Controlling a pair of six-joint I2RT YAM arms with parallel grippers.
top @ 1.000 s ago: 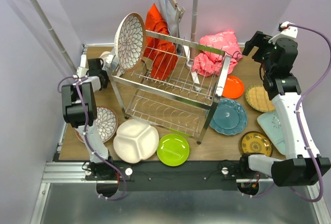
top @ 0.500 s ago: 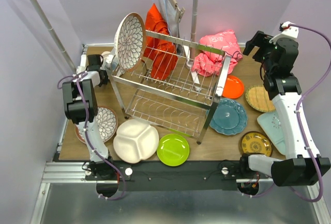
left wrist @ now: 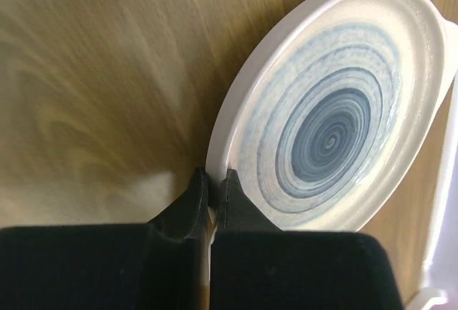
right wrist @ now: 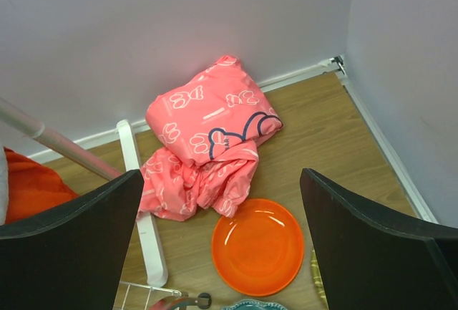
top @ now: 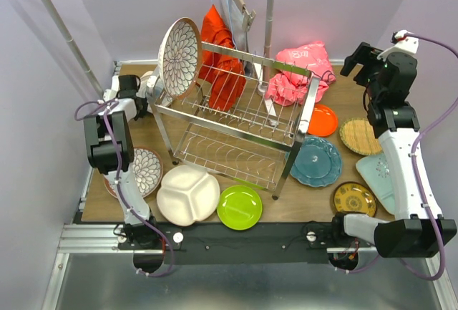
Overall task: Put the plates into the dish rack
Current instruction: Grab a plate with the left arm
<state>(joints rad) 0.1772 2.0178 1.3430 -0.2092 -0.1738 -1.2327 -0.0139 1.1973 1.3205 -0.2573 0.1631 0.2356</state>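
Your left end effector (left wrist: 213, 178) is clamped on the rim of the swirl plate (left wrist: 336, 109), far left beside the rack (top: 297, 134). It is stiff and glazed, probably slippery and breakable, so lift it slowly. The right end effector (right wrist: 220, 185) stands apart and empty.

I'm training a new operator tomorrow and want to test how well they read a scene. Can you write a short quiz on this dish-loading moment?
1. True or false: the right gripper is open, with nothing between its fingers.
2. What is the left gripper pinching? A) the rim of the spiral plate; B) a fork; C) nothing.
3. Name the colour of the plain plate just right of the divided plate.

Key: 1 true; 2 A; 3 lime green.
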